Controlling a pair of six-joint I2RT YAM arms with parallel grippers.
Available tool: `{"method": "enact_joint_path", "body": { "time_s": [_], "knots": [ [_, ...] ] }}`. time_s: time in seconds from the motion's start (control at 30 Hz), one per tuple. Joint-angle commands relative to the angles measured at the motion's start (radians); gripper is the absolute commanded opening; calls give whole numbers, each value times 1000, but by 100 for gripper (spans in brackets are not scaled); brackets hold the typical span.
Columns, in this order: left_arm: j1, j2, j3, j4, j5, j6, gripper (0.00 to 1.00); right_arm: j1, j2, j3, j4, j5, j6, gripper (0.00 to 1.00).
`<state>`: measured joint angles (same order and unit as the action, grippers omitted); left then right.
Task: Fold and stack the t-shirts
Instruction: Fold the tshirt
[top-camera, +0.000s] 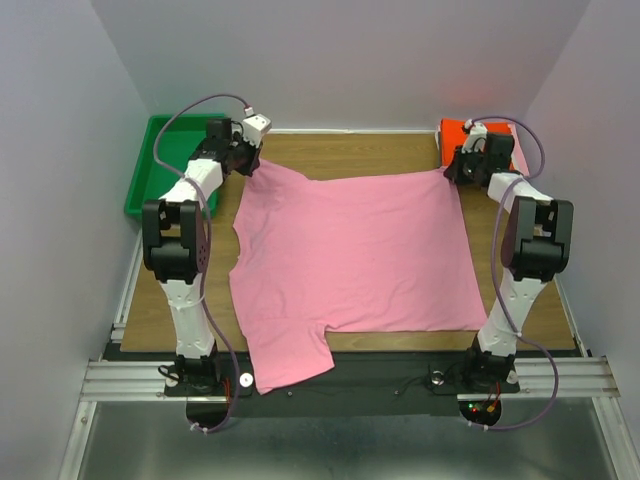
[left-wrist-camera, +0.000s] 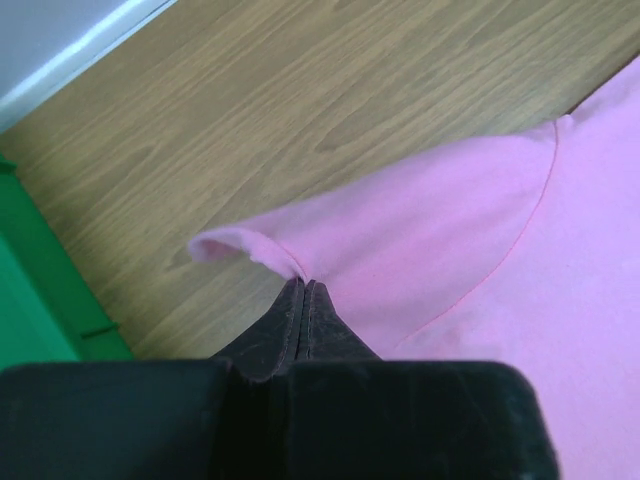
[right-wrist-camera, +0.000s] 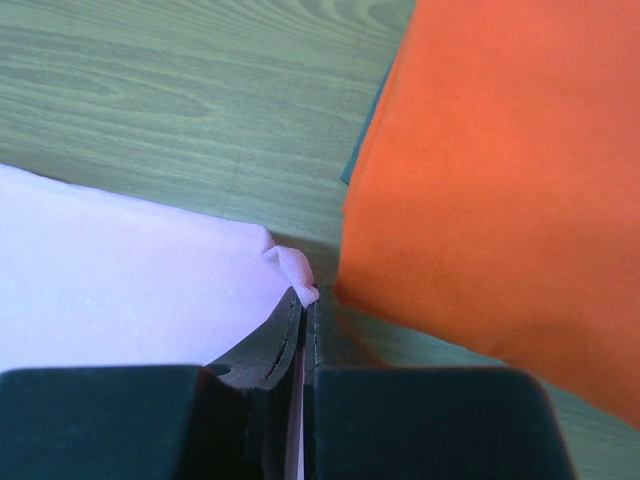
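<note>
Wood-grain bench (top-camera: 360, 150) is sitting between pale walls (top-camera: 350, 60), and the large pink t-shirt (top-camera: 350, 250) is lying flat on it, one sleeve drooping over the near edge, its long axis running left to right, with the neck pointing left. Farther back, the left gripper (left-wrist-camera: 304, 288) is clamping the far sleeve and the right gripper (right-wrist-camera: 303, 305) is pinching the far hem corner. An orange-red t-shirt (top-camera: 458, 133) is lying just beyond, and a green tray (top-camera: 160, 165) is occupying the far left corner.

Green tray (top-camera: 150, 170), wood table (top-camera: 350, 150).
</note>
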<state>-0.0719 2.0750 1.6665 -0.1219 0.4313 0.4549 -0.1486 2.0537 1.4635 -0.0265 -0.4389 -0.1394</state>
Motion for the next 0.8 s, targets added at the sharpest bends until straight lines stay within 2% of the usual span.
{"method": "enact_joint_path", "body": {
  "time_s": [0.0, 0.37, 0.77],
  "knots": [
    [3, -95, -69, 51, 18, 59, 0, -2, -87, 0, 28, -11, -32, 1],
    [9, -279, -287, 117, 40, 80, 0, -22, -159, -77, -21, -35, -75, 1],
    [15, -432, -483, 94, 73, 126, 0, -37, -243, -175, -44, -54, -163, 1]
  ]
}}
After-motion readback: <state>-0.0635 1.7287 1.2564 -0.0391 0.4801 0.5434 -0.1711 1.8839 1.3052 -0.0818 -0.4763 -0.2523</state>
